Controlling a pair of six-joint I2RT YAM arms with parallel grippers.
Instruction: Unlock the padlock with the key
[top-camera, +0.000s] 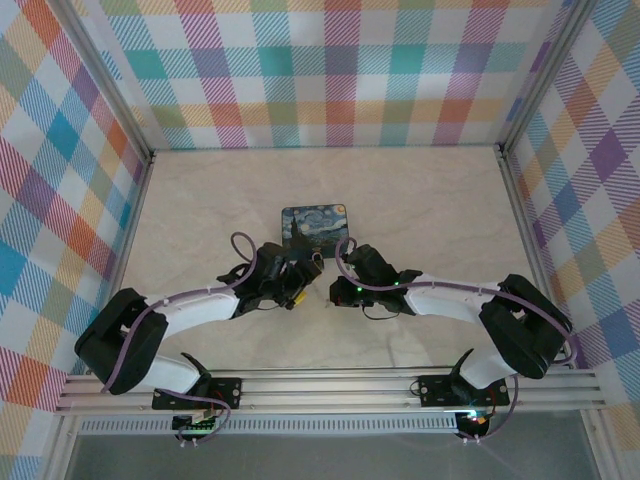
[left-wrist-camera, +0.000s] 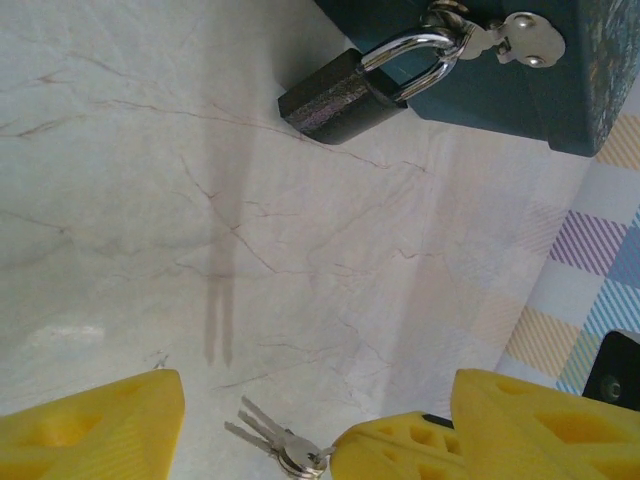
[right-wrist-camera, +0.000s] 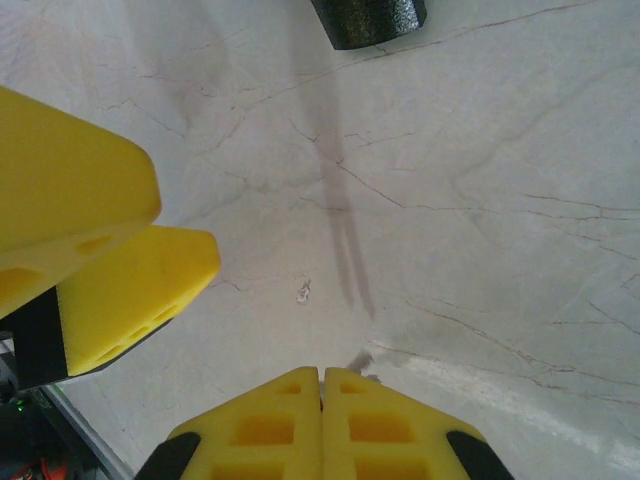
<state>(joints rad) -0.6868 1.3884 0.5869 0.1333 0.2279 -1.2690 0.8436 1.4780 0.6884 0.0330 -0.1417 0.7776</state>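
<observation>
Left wrist: padlock (left-wrist-camera: 335, 97) diagonal, shackle (left-wrist-camera: 408, 48) toward box (left-wrist-camera: 560, 95); key (left-wrist-camera: 262, 428) points up-left, clamped in right pincer (right-wrist-camera: 322, 382); left pincer (left-wrist-camera: 320, 400) spread.

In the top view the marble table (top-camera: 200, 210) lies open to the left, to the right and beyond the box (top-camera: 315, 225), closed in only by the plaid walls (top-camera: 70, 170) at the frame's edges. At centre the left gripper (top-camera: 298, 288) and right gripper (top-camera: 336, 290) stand tip to tip just below the box, with hardly a gap between them. In the left wrist view bare marble fills the left and middle; the box blocks the upper right, and the padlock (left-wrist-camera: 335, 97) juts from it at top centre, its body on the table. At bottom centre the right gripper's closed fingers and the key (left-wrist-camera: 262, 428) sit between the left gripper's spread fingers.
</observation>
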